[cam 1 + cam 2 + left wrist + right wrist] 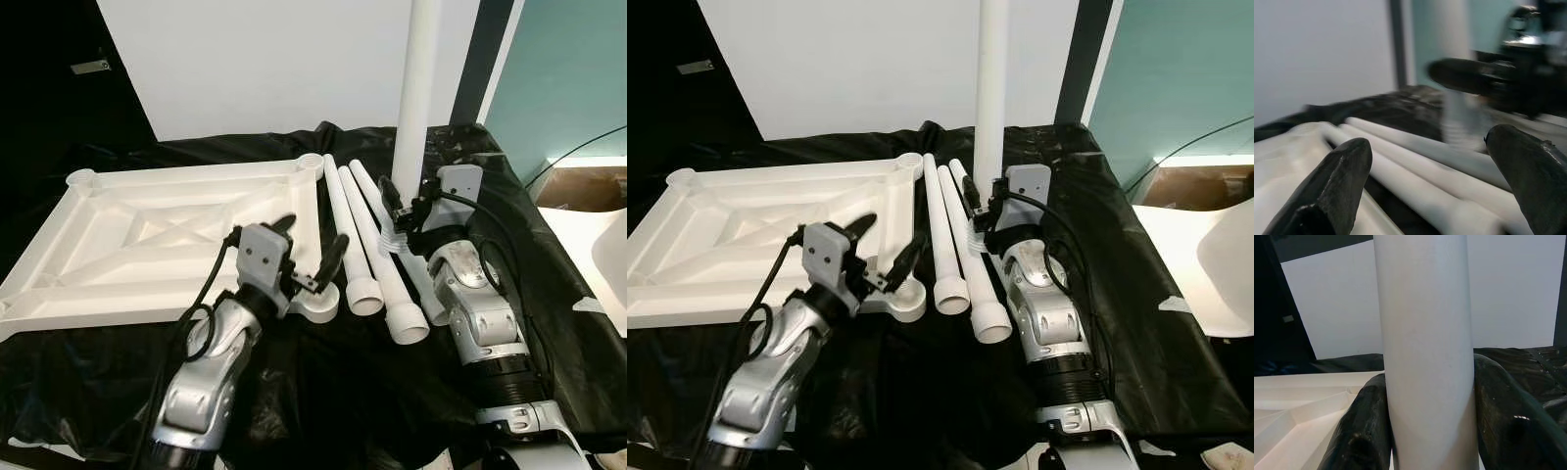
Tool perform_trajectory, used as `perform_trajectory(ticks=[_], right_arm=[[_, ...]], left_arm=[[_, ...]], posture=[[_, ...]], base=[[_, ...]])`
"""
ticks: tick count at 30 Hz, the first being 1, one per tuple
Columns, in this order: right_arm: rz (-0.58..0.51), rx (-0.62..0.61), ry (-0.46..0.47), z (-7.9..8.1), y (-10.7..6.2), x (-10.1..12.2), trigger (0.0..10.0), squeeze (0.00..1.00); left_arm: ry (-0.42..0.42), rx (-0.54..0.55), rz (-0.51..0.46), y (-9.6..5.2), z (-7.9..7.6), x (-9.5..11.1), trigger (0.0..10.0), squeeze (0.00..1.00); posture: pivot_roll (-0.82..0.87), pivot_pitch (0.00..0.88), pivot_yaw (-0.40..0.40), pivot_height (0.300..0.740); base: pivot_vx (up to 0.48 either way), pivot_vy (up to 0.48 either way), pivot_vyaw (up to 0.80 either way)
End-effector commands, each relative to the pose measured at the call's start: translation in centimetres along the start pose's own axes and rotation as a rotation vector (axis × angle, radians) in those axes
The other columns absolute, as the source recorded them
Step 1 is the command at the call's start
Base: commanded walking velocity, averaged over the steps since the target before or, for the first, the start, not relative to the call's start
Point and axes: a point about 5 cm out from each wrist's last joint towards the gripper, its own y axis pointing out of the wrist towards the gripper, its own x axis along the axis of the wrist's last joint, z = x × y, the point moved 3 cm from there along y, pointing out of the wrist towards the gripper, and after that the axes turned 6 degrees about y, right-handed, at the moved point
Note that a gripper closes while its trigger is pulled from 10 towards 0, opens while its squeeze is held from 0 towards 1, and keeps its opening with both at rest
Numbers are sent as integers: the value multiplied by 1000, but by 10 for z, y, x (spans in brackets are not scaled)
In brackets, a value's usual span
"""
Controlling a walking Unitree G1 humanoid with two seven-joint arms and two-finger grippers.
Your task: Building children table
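The right gripper [394, 217] has its jaws clamped on a white table leg [415, 88] held upright, at about 1 o'clock from the centre of the head view. The upturned tabletop [167, 230] lies on the black-draped worktop [392, 392] at 9 o'clock, with a corner socket [319, 304] at its near right corner. The left gripper [312, 257] hovers just over that socket, jaws apart and holding nothing. Three more legs [355, 235] lie side by side between the arms (their flared ends toward the robot). The risk: the long leg may tilt in the grip as it swings over, missing the socket or knocking the loose legs into rolling.
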Motion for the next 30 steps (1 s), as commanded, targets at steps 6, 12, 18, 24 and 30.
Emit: perform_trajectory(ticks=[6, 12, 18, 24, 30], right_arm=[[-3, 6, 3, 4, 1, 2, 10000, 0], [-1, 2, -2, 3, 0, 2, 10000, 0], [-1, 5, -6, 2, 1, 3, 10000, 0], [-4, 13, -10, 3, 3, 4, 10000, 0], [-5, 19, -10, 4, 4, 4, 10000, 0]], left_arm=[[-180, -239, -88, -8, -23, 18, 10000, 0], [-311, -297, -176, -12, -29, 30, 10000, 0], [-389, -372, -211, -20, -34, 37, 10000, 0], [-203, -85, -120, -4, -3, 16, 10000, 0], [-177, 92, -27, -2, 24, -1, 10000, 0]], posture=[[71, 0, 69, 740], [64, 0, 68, 740], [64, 0, 60, 740], [68, 0, 58, 740], [68, 0, 59, 740]], base=[[0, 0, 0], [0, 0, 0], [0, 0, 0], [0, 0, 0], [0, 0, 0]])
